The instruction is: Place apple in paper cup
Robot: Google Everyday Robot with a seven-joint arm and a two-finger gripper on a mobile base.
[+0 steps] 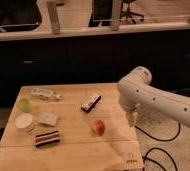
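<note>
So the apple [98,127] is sitting on the wooden table [113,150] a bit below the middle of the frame, nothing touching it; the white paper cup [24,122] is way over at the left edge, well apart from it, with a green cup [23,104] just above. The gripper [132,118] hangs right of centre by the table's right edge, near the apple, fingers spread and holding nothing; a striped packet [47,138] lies lower left.

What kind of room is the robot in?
Probably an office or a lab. An office chair stands behind a dark counter, cables trail on the floor, and a wooden table holds the apple, with the gripper hanging nearby at the table's edge.
</note>
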